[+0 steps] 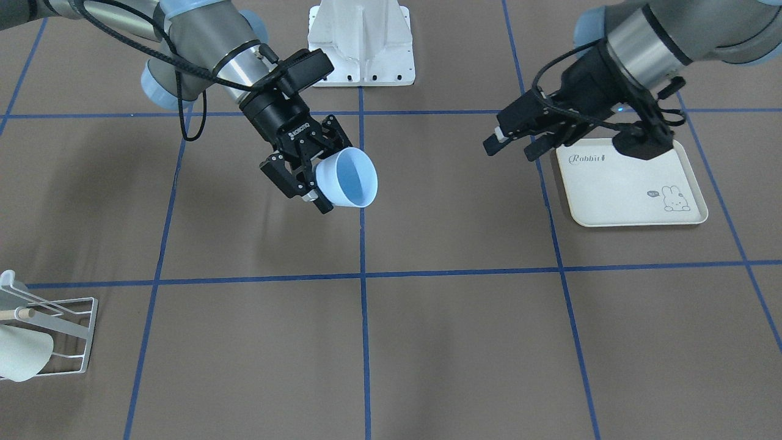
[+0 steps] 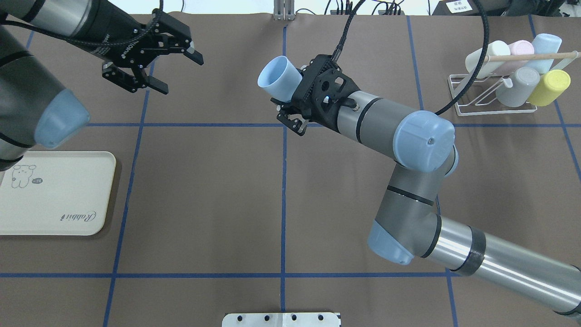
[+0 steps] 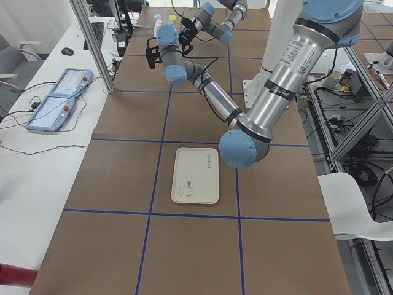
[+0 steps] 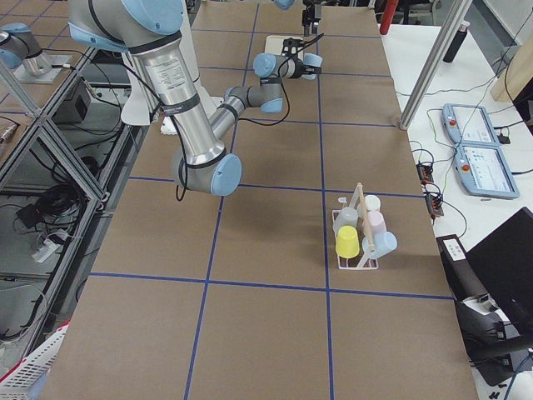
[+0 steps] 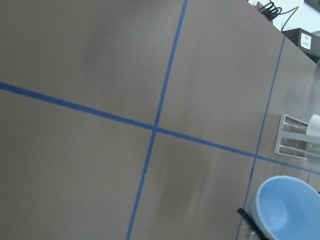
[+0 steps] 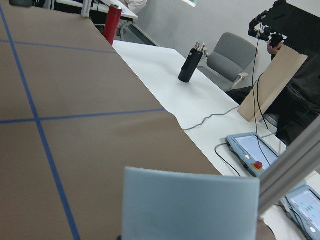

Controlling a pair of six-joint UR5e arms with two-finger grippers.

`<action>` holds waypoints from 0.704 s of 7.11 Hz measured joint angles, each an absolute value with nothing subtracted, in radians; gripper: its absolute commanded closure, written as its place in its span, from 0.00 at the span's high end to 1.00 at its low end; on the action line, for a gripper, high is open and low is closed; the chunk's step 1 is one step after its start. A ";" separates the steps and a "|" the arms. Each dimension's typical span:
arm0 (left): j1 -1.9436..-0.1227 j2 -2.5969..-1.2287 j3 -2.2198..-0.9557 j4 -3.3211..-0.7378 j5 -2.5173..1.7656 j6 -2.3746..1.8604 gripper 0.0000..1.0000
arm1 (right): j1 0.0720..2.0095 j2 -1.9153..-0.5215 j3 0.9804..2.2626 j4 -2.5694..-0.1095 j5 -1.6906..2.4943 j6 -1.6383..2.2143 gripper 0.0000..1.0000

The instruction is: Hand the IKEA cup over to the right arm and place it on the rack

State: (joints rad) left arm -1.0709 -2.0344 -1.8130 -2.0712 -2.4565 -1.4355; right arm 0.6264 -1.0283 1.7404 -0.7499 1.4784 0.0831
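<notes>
Half done, by the look: holds IKEA cup (image 1: pixel 349 178) sideways in right gripper (image 1: pixel 327 175), clamped near its base, above mid-counter (image 2: pixel 204 190), well apart from rack (image 2: pixel 494 111). Shows left gripper (image 2: pixel 179 72) spread apart, empty. Probably light, stiff, slick plastic; grip across the wall, leaving the mouth free for a prong.

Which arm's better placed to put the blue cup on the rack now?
Right. The right gripper is shut on the light-blue cup, and the rack stands on that arm's side. The left gripper is open, empty, over by the rabbit-print tray.
</notes>
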 measured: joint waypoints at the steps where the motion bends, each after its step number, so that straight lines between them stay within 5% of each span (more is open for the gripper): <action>1: -1.101 -1.974 -1.815 -2.071 -2.430 -1.323 1.00 | 0.688 -1.048 1.775 -0.845 1.540 0.022 0.55; 5: -1.127 -1.765 -1.815 -2.071 -2.349 -0.970 1.00 | 0.886 -1.227 1.953 -1.161 1.619 -0.416 0.50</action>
State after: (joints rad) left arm -1.1268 -1.7652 -1.8149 -2.0708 -2.3488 -0.9696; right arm 0.8857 -1.2271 1.9527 -1.1612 1.6186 -0.4155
